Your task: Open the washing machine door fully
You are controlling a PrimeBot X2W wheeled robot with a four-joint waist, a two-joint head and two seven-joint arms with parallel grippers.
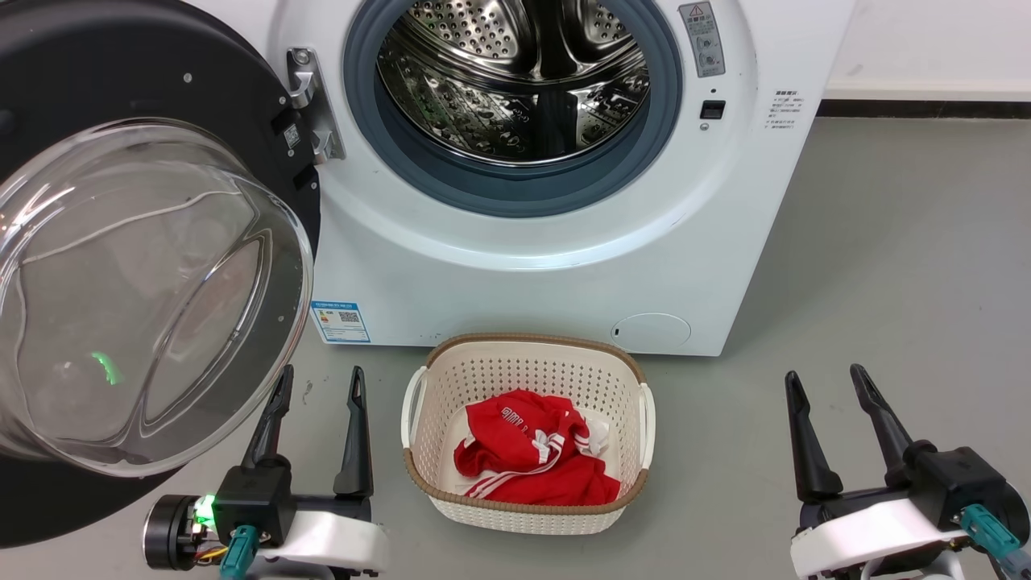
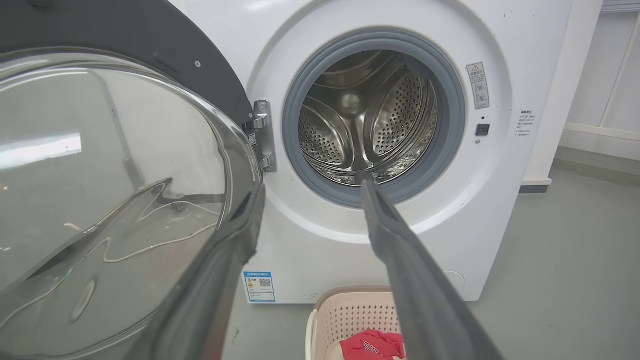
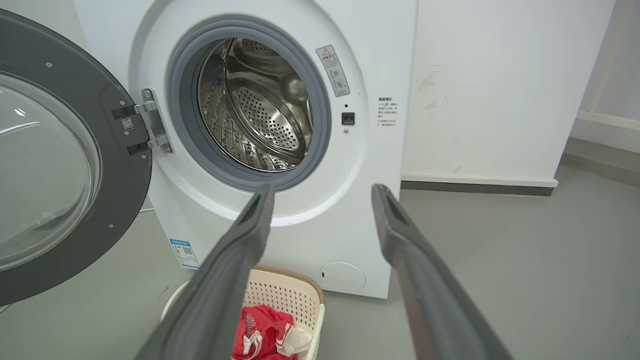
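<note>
The washing machine door (image 1: pixel 121 72), a black disc with a bulging clear glass bowl (image 1: pixel 137 298), stands swung wide open to the left of the white machine (image 1: pixel 556 266) on its metal hinge (image 1: pixel 310 105). The same door (image 2: pixel 115 175) shows in the left wrist view, and the door (image 3: pixel 55 165) shows in the right wrist view too. My left gripper (image 1: pixel 320 377) is open, low, just right of the glass bowl, holding nothing. My right gripper (image 1: pixel 830 375) is open at the lower right, well away from the machine.
The steel drum (image 1: pixel 515 72) with its grey rubber ring lies exposed. A white perforated basket (image 1: pixel 527 511) holding red clothing (image 1: pixel 532 455) stands on the grey floor between my grippers. A small round flap (image 1: pixel 651 330) sits low on the machine. A white wall runs behind on the right.
</note>
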